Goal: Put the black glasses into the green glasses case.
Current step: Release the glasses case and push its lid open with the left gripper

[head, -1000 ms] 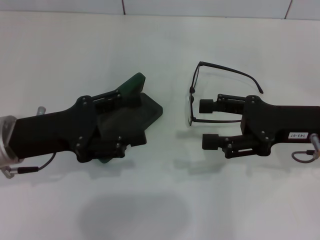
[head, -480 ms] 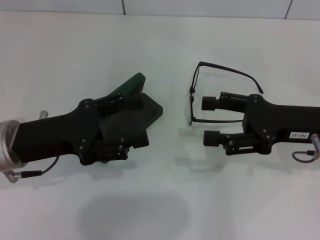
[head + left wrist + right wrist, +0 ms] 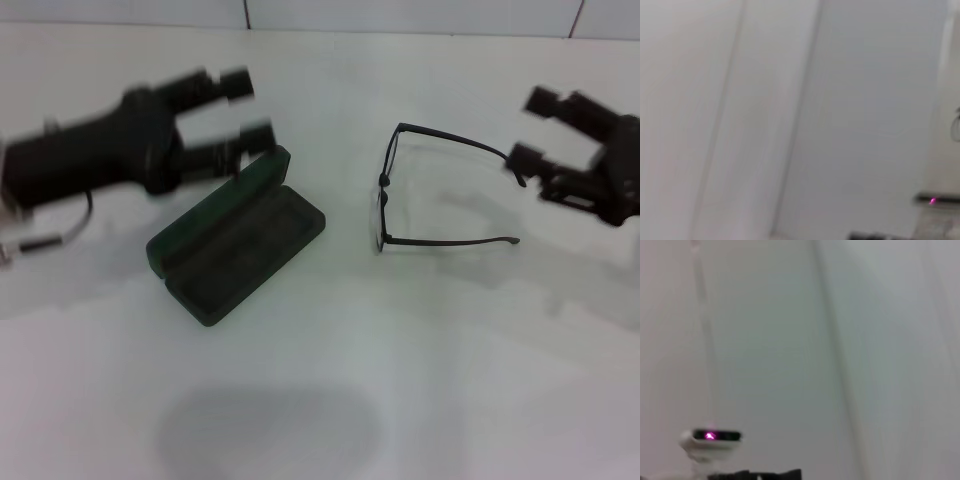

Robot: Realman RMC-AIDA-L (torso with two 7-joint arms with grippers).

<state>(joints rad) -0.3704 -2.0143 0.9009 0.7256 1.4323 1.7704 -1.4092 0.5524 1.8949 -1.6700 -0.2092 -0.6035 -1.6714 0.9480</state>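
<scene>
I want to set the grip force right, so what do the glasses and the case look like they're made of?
The black glasses: a thin matt black frame, likely metal wire or slim plastic, judging by how slender the temples are; the lenses look clear.
The green glasses case: seems a rigid hard shell with a dull dark green cover, since its open lid holds its shape; the inside looks dark and soft, perhaps felt.

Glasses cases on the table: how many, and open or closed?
1. The green glasses case lies open left of the black glasses, empty; nothing suggests another hidden.
</scene>
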